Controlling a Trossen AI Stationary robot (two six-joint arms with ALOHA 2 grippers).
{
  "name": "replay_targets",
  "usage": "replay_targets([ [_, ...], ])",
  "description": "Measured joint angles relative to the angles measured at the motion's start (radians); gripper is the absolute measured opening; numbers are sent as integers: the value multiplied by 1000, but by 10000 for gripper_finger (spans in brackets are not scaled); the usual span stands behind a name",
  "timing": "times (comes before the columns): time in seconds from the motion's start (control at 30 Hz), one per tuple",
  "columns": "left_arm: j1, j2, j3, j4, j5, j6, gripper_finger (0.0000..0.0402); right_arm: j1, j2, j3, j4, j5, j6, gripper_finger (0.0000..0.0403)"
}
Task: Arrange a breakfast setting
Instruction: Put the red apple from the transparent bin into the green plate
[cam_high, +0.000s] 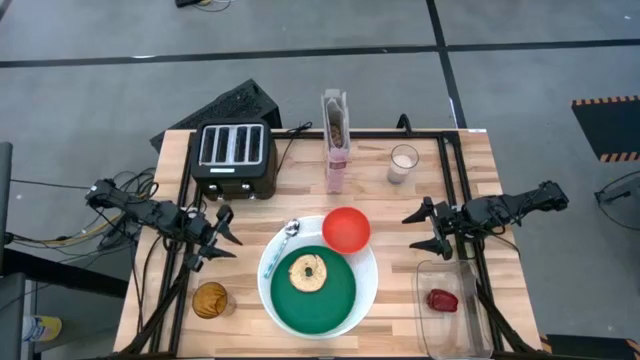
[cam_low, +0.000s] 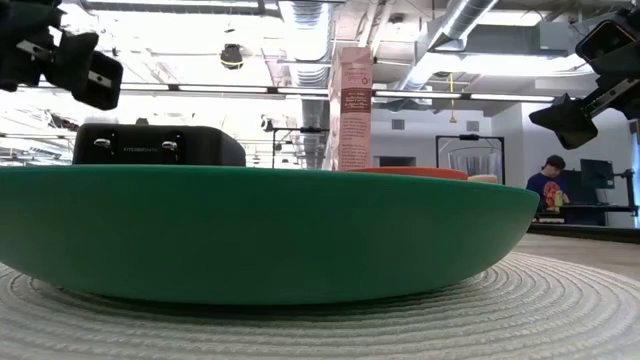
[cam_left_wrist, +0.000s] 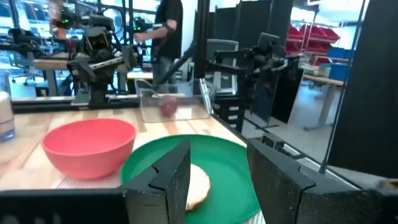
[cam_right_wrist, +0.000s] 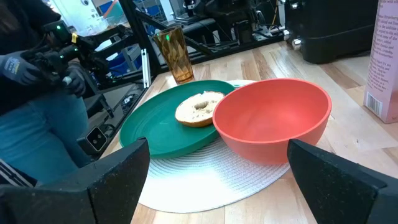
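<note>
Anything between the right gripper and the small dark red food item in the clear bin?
Nothing visible. In the high view the right gripper, fingers open, hovers just beyond the clear plastic bin, and the small dark red food item lies uncovered inside it. Only the bin's own near wall lies between them; the bin is open on top.

Even overhead light is being cast; the ceiling strips (cam_low: 200, 90) are being blown out beyond the fingers; the green plate (cam_low: 260, 235) is being blurred close up.
</note>
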Motion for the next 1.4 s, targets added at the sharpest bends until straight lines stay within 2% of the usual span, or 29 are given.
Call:
replay_targets([
  [0.13,0,0,0,3,-9,49,144,0,0,0,0,0,0,399],
  [0.37,0,0,-1,9,-111,79,144,0,0,0,0,0,0,399],
  [1.27,0,0,-3,9,-112,73,144,0,0,0,0,0,0,399],
  [1.4,0,0,-4,9,-112,73,144,0,0,-1,17,0,39,399],
])
